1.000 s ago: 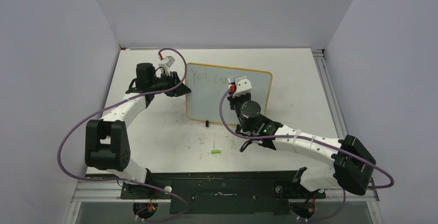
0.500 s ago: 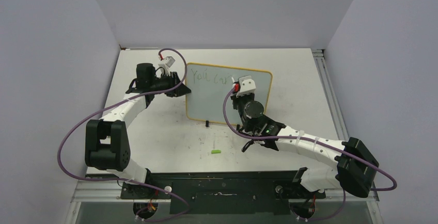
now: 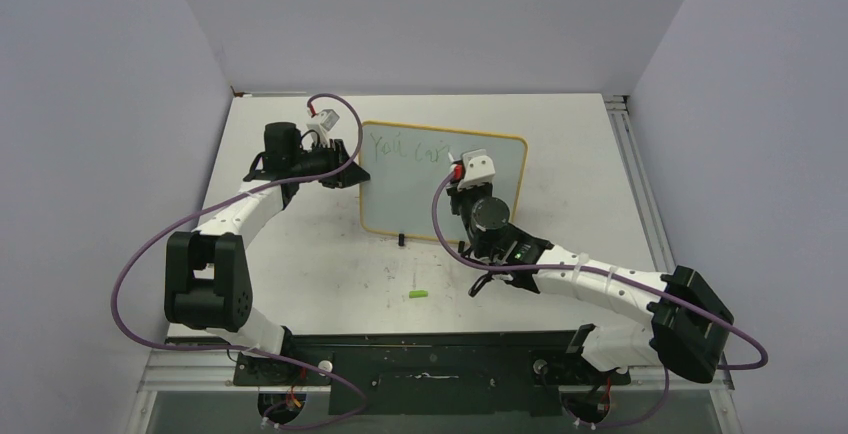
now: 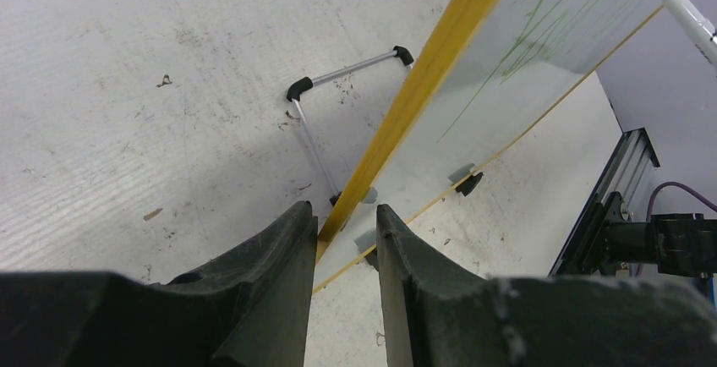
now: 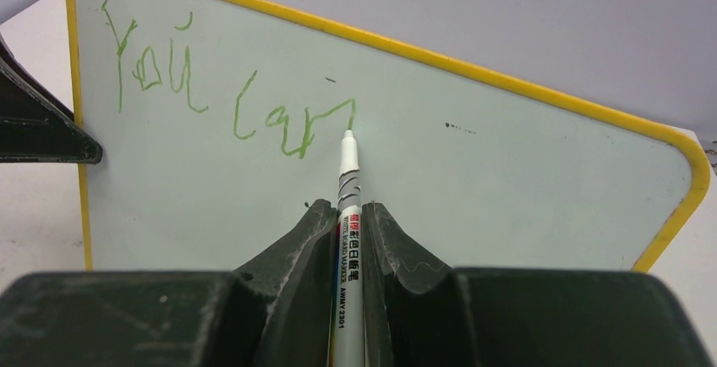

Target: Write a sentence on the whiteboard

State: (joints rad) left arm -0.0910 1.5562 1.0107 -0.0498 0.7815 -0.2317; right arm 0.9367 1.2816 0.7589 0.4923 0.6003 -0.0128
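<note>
The whiteboard [image 3: 410, 199] stands tilted at the back middle of the table, with a yellow frame. In the right wrist view the whiteboard [image 5: 507, 181] carries the green sentence [image 5: 211, 96], which reads "You can" in one line. It also shows faintly in the top view [image 3: 405, 151]. My right gripper [image 5: 348, 211] is shut on a white marker pen [image 5: 347, 215]. The pen's tip touches the board at the end of the last letter. My left gripper [image 4: 342, 215] grips the board's yellow left edge [image 4: 431, 71], at the board's left side in the top view [image 3: 350, 170].
A small green pen cap [image 3: 418, 295] lies on the table in front of the board. A black clip foot [image 3: 401, 239] sits under the board's lower edge. A wire stand [image 4: 347, 69] props the board from behind. A metal rail [image 3: 637, 179] runs along the table's right side.
My right gripper has moved a little to the right along the board with the pen, and the second word has grown. The left arm and the board have not moved.
</note>
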